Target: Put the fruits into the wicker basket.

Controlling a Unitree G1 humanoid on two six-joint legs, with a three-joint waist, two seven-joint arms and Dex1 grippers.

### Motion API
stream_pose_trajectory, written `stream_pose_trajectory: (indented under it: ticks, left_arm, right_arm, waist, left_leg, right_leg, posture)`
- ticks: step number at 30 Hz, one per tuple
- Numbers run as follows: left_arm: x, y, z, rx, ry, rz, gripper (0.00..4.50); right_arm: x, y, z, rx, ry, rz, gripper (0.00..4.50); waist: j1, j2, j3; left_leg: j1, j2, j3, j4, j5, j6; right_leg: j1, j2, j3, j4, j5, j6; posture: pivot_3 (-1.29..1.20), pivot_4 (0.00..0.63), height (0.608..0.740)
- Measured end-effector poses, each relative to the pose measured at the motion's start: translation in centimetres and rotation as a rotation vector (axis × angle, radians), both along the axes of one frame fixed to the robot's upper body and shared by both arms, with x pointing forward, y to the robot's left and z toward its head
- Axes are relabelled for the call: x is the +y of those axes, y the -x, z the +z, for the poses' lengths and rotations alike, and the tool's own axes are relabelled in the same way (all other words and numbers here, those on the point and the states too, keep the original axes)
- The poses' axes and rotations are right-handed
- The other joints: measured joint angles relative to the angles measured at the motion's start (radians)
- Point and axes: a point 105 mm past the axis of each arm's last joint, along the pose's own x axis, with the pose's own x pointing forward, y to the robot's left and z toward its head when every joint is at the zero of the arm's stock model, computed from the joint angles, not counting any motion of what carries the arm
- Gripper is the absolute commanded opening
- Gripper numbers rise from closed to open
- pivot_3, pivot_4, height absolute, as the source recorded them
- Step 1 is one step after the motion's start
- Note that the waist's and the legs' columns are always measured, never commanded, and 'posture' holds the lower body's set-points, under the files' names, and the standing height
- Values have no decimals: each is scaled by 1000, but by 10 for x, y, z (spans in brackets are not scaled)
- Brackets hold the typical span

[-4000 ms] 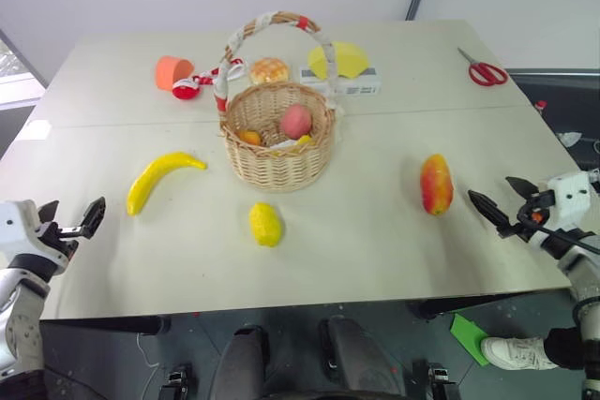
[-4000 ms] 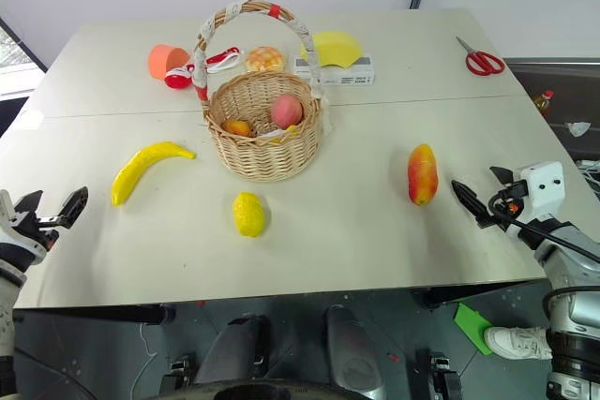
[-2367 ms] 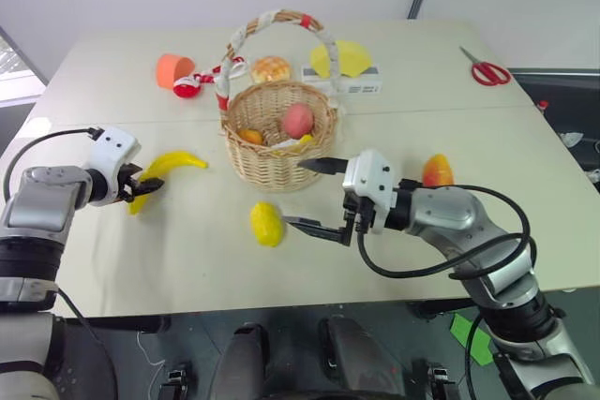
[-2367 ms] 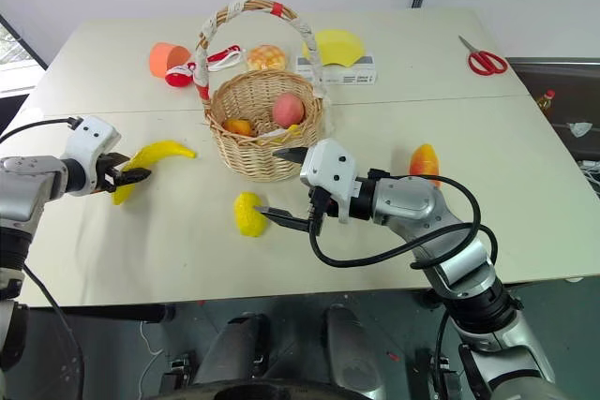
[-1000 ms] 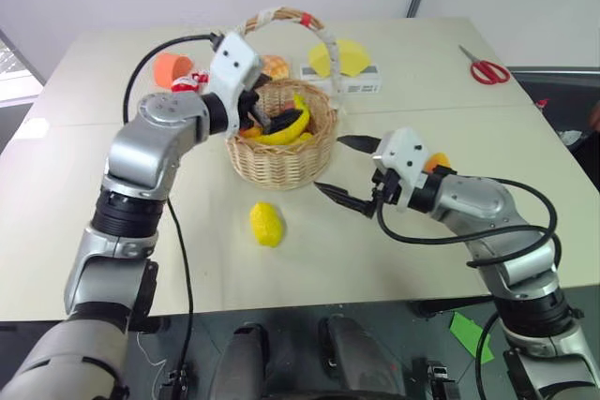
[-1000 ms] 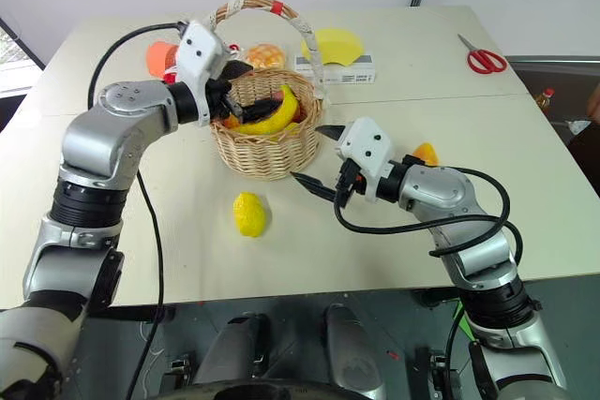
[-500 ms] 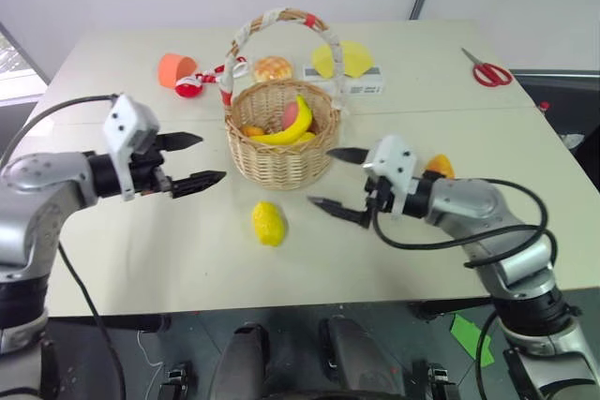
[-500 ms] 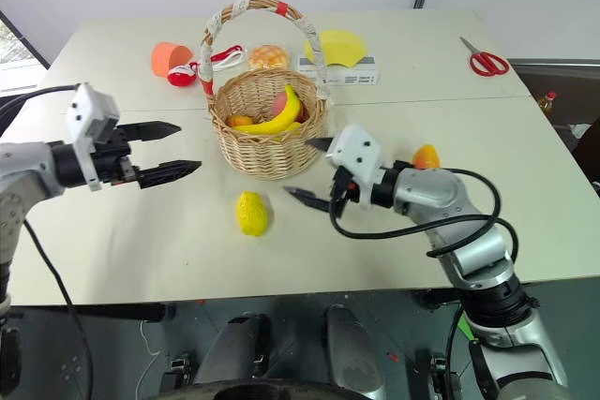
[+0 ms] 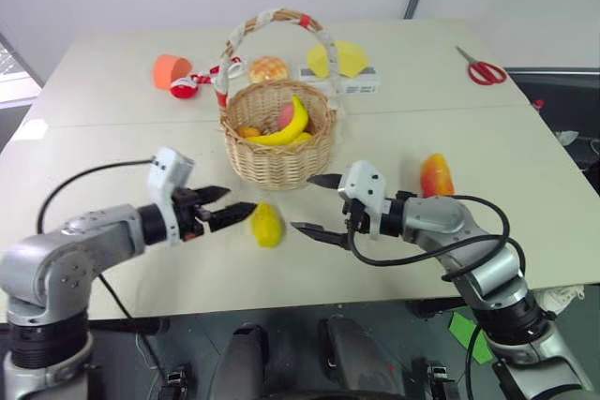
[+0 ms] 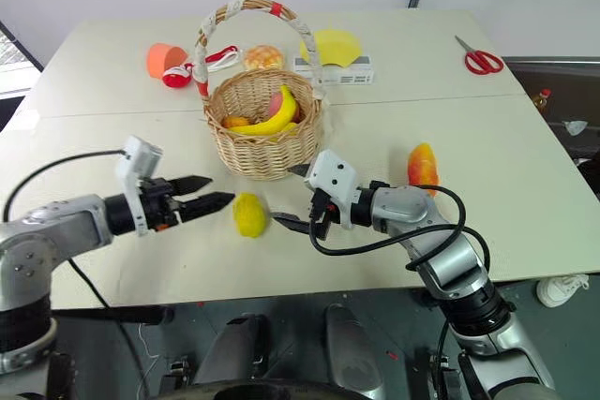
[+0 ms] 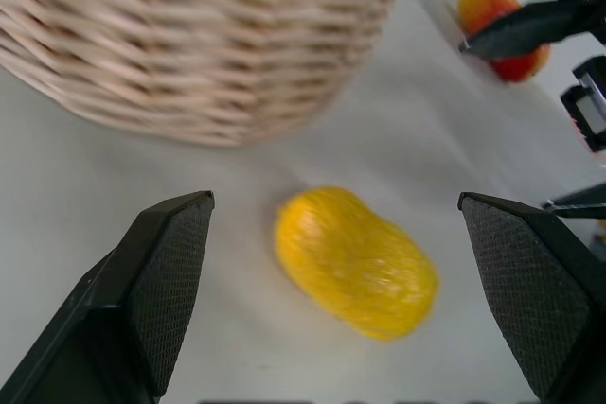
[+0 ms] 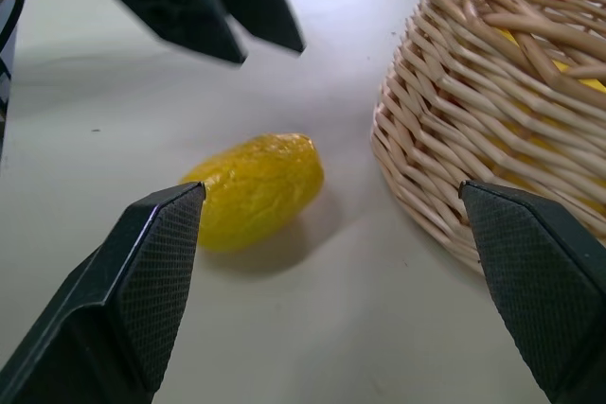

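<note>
The wicker basket (image 9: 278, 149) stands mid-table with the banana (image 9: 292, 125) lying inside it. On the table just in front of the basket lies the lemon (image 9: 266, 225). My left gripper (image 9: 241, 200) is open, its tips close to the lemon's left side and not touching it. My right gripper (image 9: 302, 202) is open too, a short way off the lemon's right side. In the left wrist view the lemon (image 11: 355, 262) lies between and just beyond my open fingers. The mango (image 9: 436, 175) lies to the right, behind my right arm.
Behind the basket are an orange cup (image 9: 170, 70), a bread bun (image 9: 268, 68) and a yellow wedge (image 9: 341, 58) on a white box. Red scissors (image 9: 484, 71) lie at the far right. The table's front edge runs nearer to me than both grippers.
My left gripper has risen a little and swung in toward the lemon from the left, rolling as it went. My right gripper has risen a little and moved toward the lemon. The banana stays in the basket.
</note>
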Motion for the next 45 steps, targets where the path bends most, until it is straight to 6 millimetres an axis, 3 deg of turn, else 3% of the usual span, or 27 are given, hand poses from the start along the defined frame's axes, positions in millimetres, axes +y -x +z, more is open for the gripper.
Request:
stream_pose_trajectory:
  ticks: [11, 16, 19, 23, 24, 26, 29, 32, 34, 37, 39, 42, 45]
  left_arm:
    - [-19, -2, -23, 143, -101, 40, 4428]
    - [-30, -4, -29, 170, -135, 19, 4428]
    - [-32, -4, -29, 177, -125, 19, 3596]
    - [-34, -5, -27, 173, -115, 11, 1786]
    - [-34, -5, -26, 172, -117, 10, 1529]
    - [-30, -4, -25, 168, -132, 9, 1529]
    - [-15, 0, -12, 114, -182, -13, 1529]
    - [-5, 3, 24, -28, -128, -72, 1529]
    - [-4, 1, 63, -179, -55, -114, 1529]
    - [-6, -13, 105, -357, -28, -106, 1529]
    - [-12, -35, 125, -462, -80, -61, 1529]
    - [-26, -65, 125, -502, -147, -21, 1529]
    - [-36, -84, 105, -494, -238, -28, 1529]
  right_arm:
    - [-22, -1, 6, -9, 27, -11, 4500]
    - [-22, 2, 4, -2, 25, -5, 4500]
    - [-22, 3, 4, -5, 25, -4, 4500]
    - [-22, 3, 4, -7, 26, -7, 4500]
    - [-22, 3, 4, -9, 28, -8, 4500]
    - [-22, 3, 4, -13, 29, -9, 4500]
    - [-22, 3, 4, -22, 33, -8, 4500]
    - [-24, 3, 5, -27, 43, -8, 4500]
    - [-28, 1, 7, -37, 55, -15, 4500]
    - [-28, -1, 12, -58, 51, -12, 4500]
    - [-28, -4, 15, -73, 50, -13, 4500]
    - [-26, -8, 17, -86, 40, -14, 4500]
    - [-25, -10, 18, -91, 33, -17, 4500]
  waist:
    - [3, 0, 0]
    - [1, 0, 0]
    - [2, 0, 0]
    - [1, 0, 0]
    - [1, 0, 0]
    - [1, 0, 0]
    - [-1, 0, 0]
    - [3, 0, 0]
    - [8, 0, 0]
    - [13, 0, 0]
    - [13, -1, 0]
    - [13, -1, 0]
    - [1, 0, 0]
  left_leg:
    - [0, -1, 0, 0, 0, 0]
    - [0, -1, 0, 0, 0, 0]
    - [0, -1, 0, 0, 0, 0]
    - [0, -2, 1, 0, 0, 0]
    - [0, -2, 1, 0, 0, 0]
    - [0, -2, 1, 0, 0, 0]
    - [1, -2, 1, -1, 0, -1]
    - [0, -2, 1, -1, 0, -1]
    - [0, -2, 0, 0, 1, -1]
    - [0, -4, 1, 0, 1, -1]
    - [0, -4, 1, -1, 1, -1]
    - [0, -4, 1, -1, 1, -1]
    - [0, -4, 1, -2, 0, -1]
  right_leg:
    - [0, 0, 0, 0, 0, 0]
    - [0, 0, 0, 0, 0, 0]
    - [0, 0, 0, 0, 0, 0]
    - [0, 0, 0, 0, 0, 0]
    - [0, 0, 0, 0, 0, 0]
    - [0, 0, 0, 0, 0, 0]
    - [0, 1, 0, 0, 0, 0]
    - [0, 0, 0, -1, 0, -1]
    - [0, 0, 0, -1, 0, -1]
    - [1, -1, 0, -2, 0, 0]
    - [1, -1, 0, -3, 0, 0]
    - [1, -1, 0, -3, 0, 0]
    - [0, -1, 1, -2, 0, 0]
  posture:
    - [0, 150, 740]
    - [0, 150, 740]
    - [0, 150, 740]
    - [0, 150, 740]
    - [0, 150, 740]
    - [0, 150, 740]
    - [0, 150, 740]
    - [0, 150, 740]
    - [0, 150, 740]
    - [0, 150, 740]
    - [0, 150, 740]
    - [0, 150, 740]
    - [0, 150, 740]
